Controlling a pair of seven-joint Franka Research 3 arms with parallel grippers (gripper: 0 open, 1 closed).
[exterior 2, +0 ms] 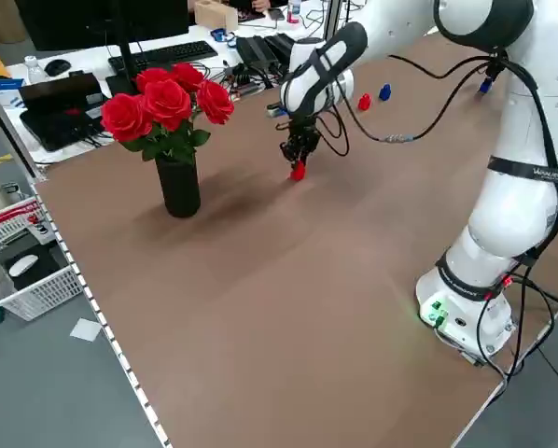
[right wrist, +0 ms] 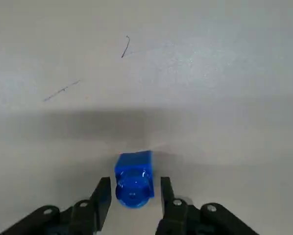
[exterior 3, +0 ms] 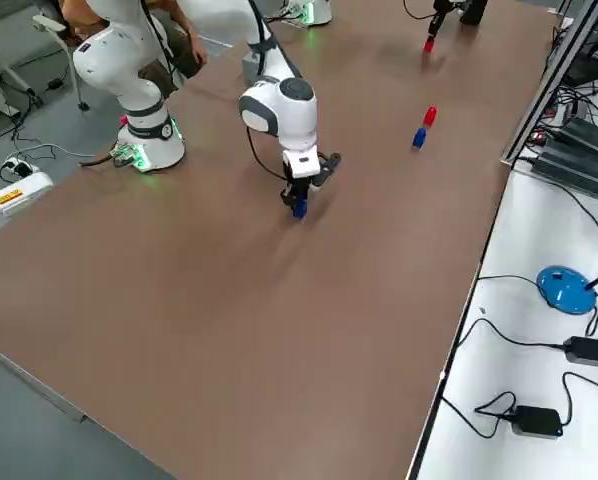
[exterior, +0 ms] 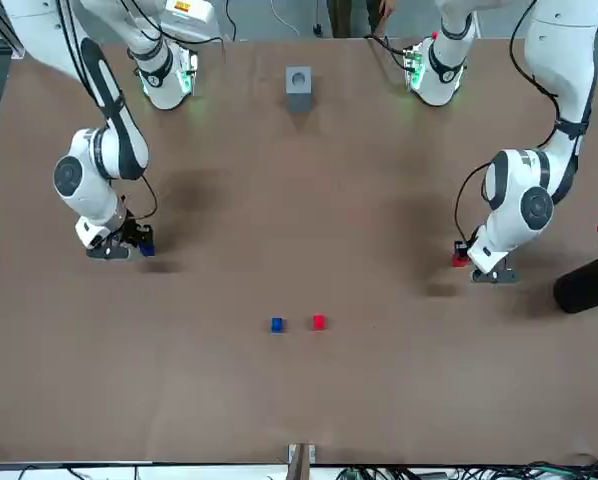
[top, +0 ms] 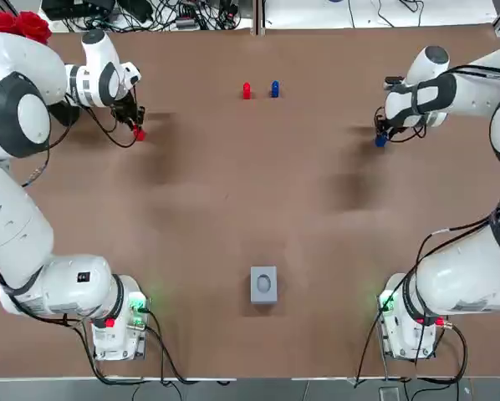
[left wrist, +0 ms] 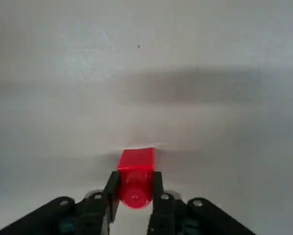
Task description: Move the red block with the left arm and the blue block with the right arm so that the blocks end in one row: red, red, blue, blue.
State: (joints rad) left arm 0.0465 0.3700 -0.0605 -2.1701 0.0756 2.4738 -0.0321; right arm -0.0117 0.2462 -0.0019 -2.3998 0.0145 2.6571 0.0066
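A red block (top: 247,90) and a blue block (top: 274,88) stand side by side at the far middle of the table. At the far left, my left gripper (top: 137,129) is shut on a second red block (left wrist: 135,178), with both fingers pressed against its sides. That block rests on the table. At the far right, my right gripper (top: 381,138) is open around a second blue block (right wrist: 134,180). That block stands on the table with a gap to each finger (right wrist: 103,195).
A black vase of red roses (exterior 2: 172,140) stands at the table's far left corner, just beyond my left gripper. A small grey box (top: 263,284) sits at the near middle between the arm bases. Cables and desk gear lie past the far edge.
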